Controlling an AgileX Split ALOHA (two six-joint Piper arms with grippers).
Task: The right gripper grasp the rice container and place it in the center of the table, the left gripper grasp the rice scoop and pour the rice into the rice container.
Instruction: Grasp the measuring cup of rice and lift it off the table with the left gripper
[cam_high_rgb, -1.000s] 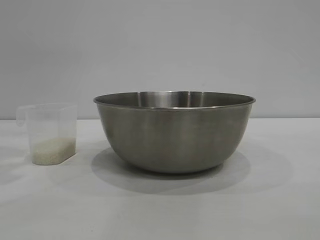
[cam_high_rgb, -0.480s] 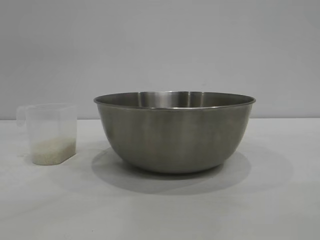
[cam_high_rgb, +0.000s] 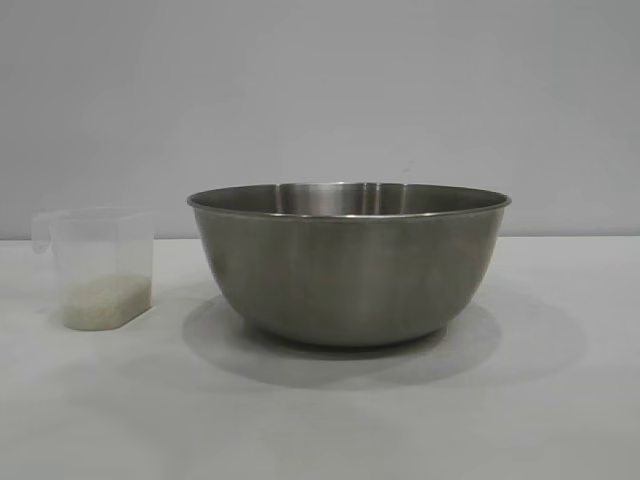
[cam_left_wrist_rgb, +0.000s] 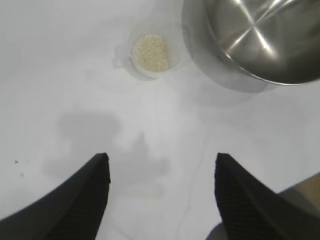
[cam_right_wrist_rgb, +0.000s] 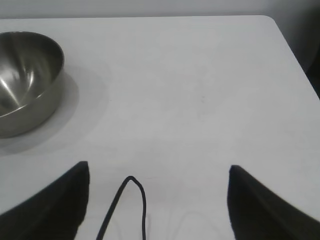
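The steel mixing bowl (cam_high_rgb: 349, 262) already stands mid-table (cam_high_rgb: 320, 420), so what remains is the pour: the clear measuring cup (cam_high_rgb: 97, 266) sits left of it with its rice (cam_left_wrist_rgb: 150, 52) inside, while left gripper (cam_left_wrist_rgb: 162, 172) and right gripper (cam_right_wrist_rgb: 159, 181) hang spread and empty.

Only the claws show, each from its own wrist camera. The left gripper (cam_left_wrist_rgb: 162, 172) has two matte black fingers (cam_left_wrist_rgb: 85, 200) that taper to blunt points, their inner faces finely ribbed. The right gripper (cam_right_wrist_rgb: 159, 180) has the same black, wedge-shaped fingers (cam_right_wrist_rgb: 262, 205), with a thin black cable (cam_right_wrist_rgb: 131, 202) looping up between them
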